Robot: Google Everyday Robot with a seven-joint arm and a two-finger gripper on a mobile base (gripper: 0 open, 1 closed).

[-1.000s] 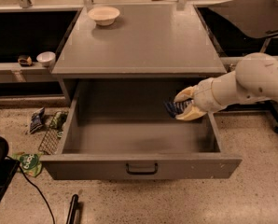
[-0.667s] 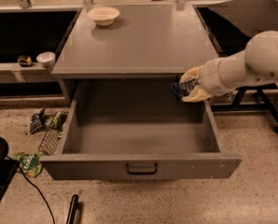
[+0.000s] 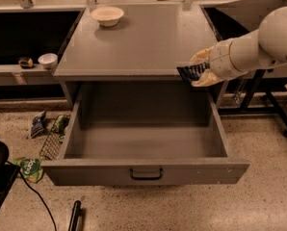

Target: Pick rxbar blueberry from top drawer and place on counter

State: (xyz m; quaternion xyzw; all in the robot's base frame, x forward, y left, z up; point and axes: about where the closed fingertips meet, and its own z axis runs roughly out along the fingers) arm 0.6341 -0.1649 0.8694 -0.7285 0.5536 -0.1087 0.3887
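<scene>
The top drawer [image 3: 143, 172] is pulled wide open and its grey inside is bare. My gripper [image 3: 197, 70] is at the right, level with the front edge of the counter [image 3: 138, 42], above the drawer's back right corner. It is shut on the rxbar blueberry [image 3: 189, 72], a dark blue bar with pale lines that sticks out to the left between the cream fingers [image 3: 203, 78]. The bar hangs in the air at the counter's edge.
A white bowl [image 3: 107, 15] stands at the counter's back left. A small white cup [image 3: 47, 59] sits on the low shelf at the left. Snack wrappers [image 3: 37, 124] and a wire rack [image 3: 52, 141] lie on the floor left of the drawer. A dark table leg [image 3: 252, 93] stands at the right.
My gripper has risen with the blue bar from inside the drawer's right side up to the counter's front edge.
</scene>
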